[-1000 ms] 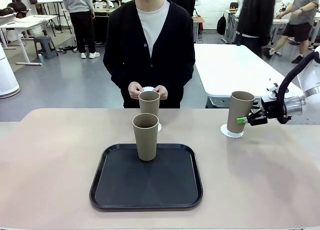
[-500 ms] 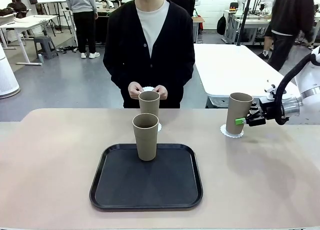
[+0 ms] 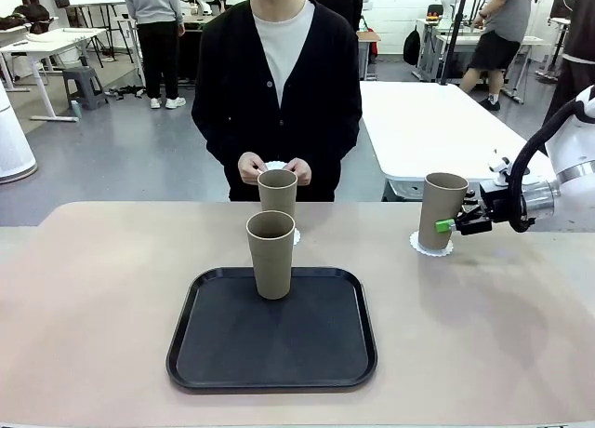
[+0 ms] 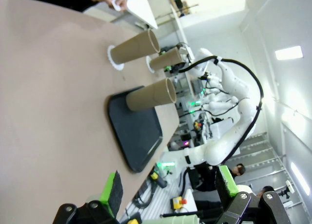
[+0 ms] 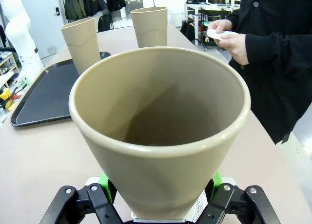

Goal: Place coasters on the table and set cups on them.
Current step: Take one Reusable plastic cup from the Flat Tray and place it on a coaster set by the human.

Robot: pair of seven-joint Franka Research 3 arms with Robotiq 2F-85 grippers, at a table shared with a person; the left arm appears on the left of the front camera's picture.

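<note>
1. Three cups are standing on the table. The right gripper is clamping the right cup low on its side. In the right wrist view the cup wall is hiding most of the green pads.
2. The right coaster is lying under that cup, just below the gripper, with its scalloped edge peeking out. Whether the base is sitting flat on it is hard to tell.
3. Well beyond the held cup from the right gripper, the middle cup is standing behind the tray cup. That cup is covering nearly all of the middle coaster.
4. Farther off, the person's hands are pinching a third coaster, which the fingers are partly hiding.
5. The left gripper is gaping wide and gripping nothing, its fingers cut off at the picture's bottom edge. The cups are standing far ahead of it.
6. The right cup's inside is showing bare walls. The black tray is carrying the tray cup, whose depth is in shadow.
</note>
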